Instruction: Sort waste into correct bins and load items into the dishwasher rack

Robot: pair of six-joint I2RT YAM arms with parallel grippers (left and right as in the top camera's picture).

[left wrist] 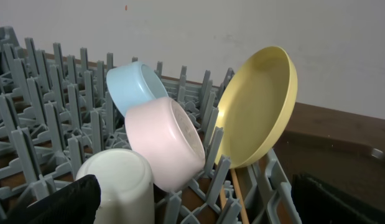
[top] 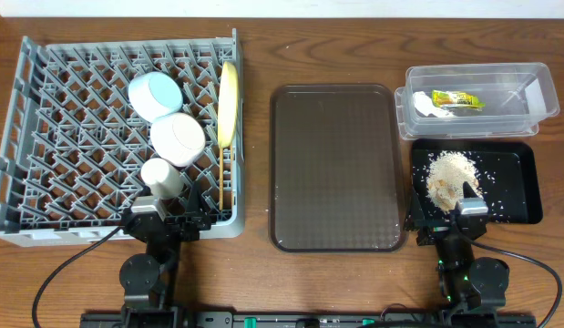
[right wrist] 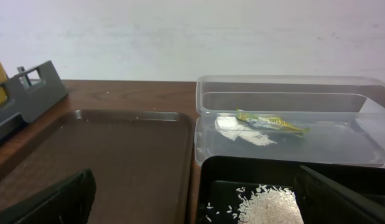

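Note:
The grey dishwasher rack point(top: 72, 137) holds a light blue bowl point(top: 154, 94), a white bowl point(top: 179, 138), a pale cup point(top: 161, 177), an upright yellow plate point(top: 228, 103) and chopsticks point(top: 225, 187). My left gripper point(top: 163, 211) hovers open at the rack's near edge, just short of the cup point(left wrist: 120, 183). A yellow-green wrapper point(top: 457, 99) and a white scrap point(top: 425, 107) lie in the clear tub point(top: 546, 100). Beige food scraps point(top: 450, 178) sit in the black tray point(top: 523, 187). My right gripper point(top: 466, 208) is open over that tray's near end, with nothing between its fingers.
A large brown serving tray point(top: 334, 164) lies between the rack and the two bins. The clear tub stands directly behind the black tray. Both arm bases and their cables sit along the table's front edge.

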